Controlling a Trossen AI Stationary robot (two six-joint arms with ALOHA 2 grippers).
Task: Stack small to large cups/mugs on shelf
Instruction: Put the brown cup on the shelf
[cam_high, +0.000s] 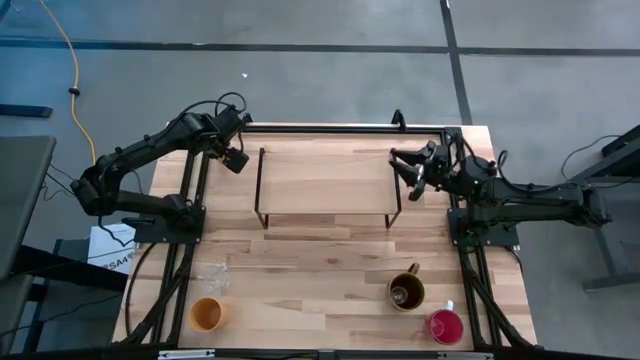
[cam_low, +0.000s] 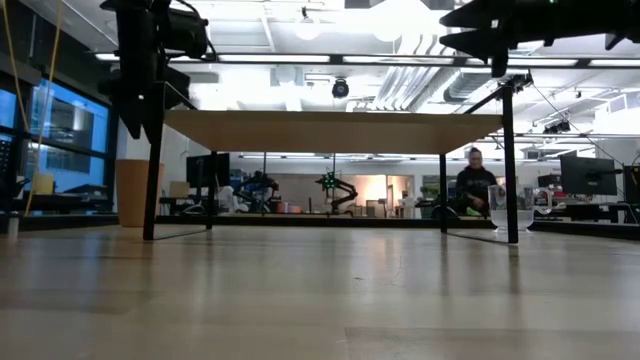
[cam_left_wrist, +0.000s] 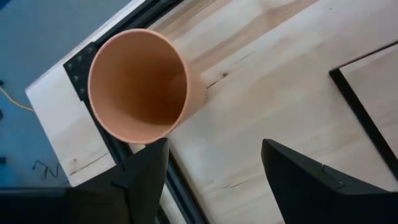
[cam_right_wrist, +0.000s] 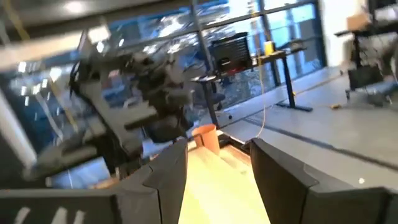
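**Peach tumbler waits below spread jaws**

The left gripper hangs with jaws spread above the peach tumbler, which stands upright at the table's far left corner, beside the shelf. The right gripper, jaws parted and empty, hovers over the shelf's right end. A yellow-orange cup, brown handled mug and red-pink cup stand along the near edge.

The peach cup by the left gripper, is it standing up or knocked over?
Standing up: the peach cup shows its round open mouth, empty inside.
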